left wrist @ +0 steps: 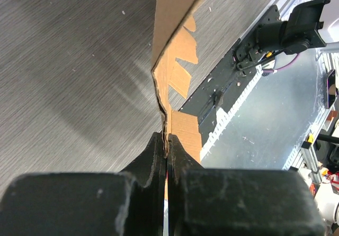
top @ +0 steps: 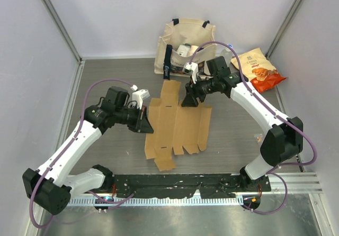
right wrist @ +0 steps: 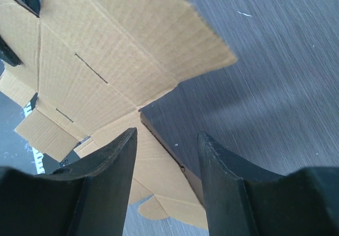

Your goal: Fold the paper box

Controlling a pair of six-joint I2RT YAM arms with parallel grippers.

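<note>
The paper box [top: 177,125], plain brown cardboard with flaps and crease lines, is held up above the middle of the table. My left gripper [top: 145,124] is shut on the box's left edge [left wrist: 167,125], which stands on edge between the fingers. My right gripper [top: 189,99] is open above the box's far edge, near a notch between two flaps [right wrist: 159,135]. The box edge lies between its fingers [right wrist: 114,162], untouched.
A beige tote bag [top: 185,45] stands at the back, just behind the right gripper. A yellow-orange snack packet [top: 259,69] lies at the back right. The black mounting rail [top: 175,183] runs along the near edge. Grey walls close in both sides.
</note>
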